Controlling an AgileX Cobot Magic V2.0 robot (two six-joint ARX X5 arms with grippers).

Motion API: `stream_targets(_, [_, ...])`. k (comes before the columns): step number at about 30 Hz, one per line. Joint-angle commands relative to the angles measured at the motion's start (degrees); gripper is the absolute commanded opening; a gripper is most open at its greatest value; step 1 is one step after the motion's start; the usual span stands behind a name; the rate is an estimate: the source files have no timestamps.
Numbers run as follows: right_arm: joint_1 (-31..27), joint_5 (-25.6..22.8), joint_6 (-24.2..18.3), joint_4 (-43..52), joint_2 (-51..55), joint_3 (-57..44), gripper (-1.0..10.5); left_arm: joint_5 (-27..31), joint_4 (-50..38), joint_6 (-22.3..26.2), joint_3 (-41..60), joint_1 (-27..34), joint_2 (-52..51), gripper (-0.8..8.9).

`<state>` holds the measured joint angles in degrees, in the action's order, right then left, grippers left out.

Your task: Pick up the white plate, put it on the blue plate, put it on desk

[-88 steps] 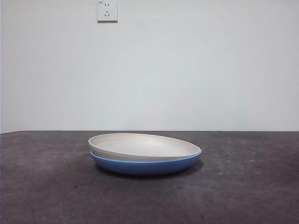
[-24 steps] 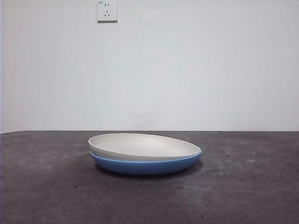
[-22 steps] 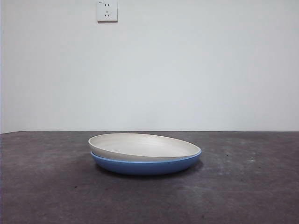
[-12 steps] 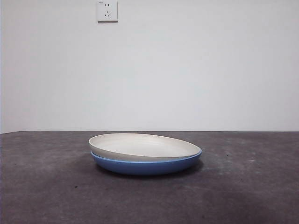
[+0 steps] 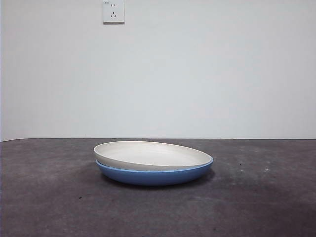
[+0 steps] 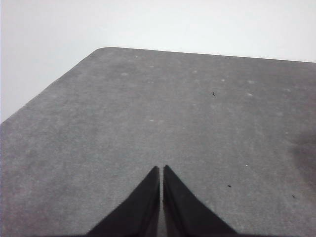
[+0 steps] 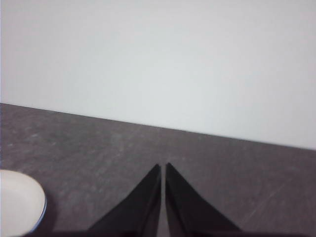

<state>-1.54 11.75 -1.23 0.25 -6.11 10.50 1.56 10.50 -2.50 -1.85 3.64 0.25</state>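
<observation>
The white plate (image 5: 151, 155) rests nested on the blue plate (image 5: 154, 176) in the middle of the desk (image 5: 256, 207) in the front view. Neither arm shows in that view. My left gripper (image 6: 161, 169) is shut over bare desk (image 6: 123, 128), with no plate in its view. My right gripper (image 7: 163, 167) is shut too, holding nothing. A piece of the white plate (image 7: 17, 202) with a thin blue plate rim (image 7: 43, 210) shows off to its side, apart from the jaws.
A white wall (image 5: 197, 74) with a socket (image 5: 113, 11) stands behind the desk. The desk's rounded corner (image 6: 101, 51) and side edge lie ahead of the left gripper.
</observation>
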Motion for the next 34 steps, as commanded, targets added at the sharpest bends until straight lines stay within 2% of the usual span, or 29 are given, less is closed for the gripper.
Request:
stream_targets(1, [-0.02,-0.24,2.54,0.61,1.9,-2.8,0.1,0.13,0.31,-0.57,1.18,0.15,-0.07,0.13])
stream_targets(11, [0.0,-0.26,4.94,0.55,5.9,-9.68,0.1,0.13,0.31,-0.57,1.18,0.15,-0.07,0.13])
stream_targets(17, [-0.11,-0.39,5.11,-5.4,5.9,-9.9,0.1,0.13,0.28,-0.57,1.18,0.15,-0.07,0.13])
stream_targets(20, [-0.11,-1.95,5.11,-9.99,5.9,-9.9,0.1,0.13,0.26,-0.57,1.18,0.15,-0.07,0.13])
stream_targets(34, [-0.11,-2.82,5.31,-9.11,5.9,-9.86,0.1,0.13,0.26,-0.57,1.18,0.15,-0.07,0.13])
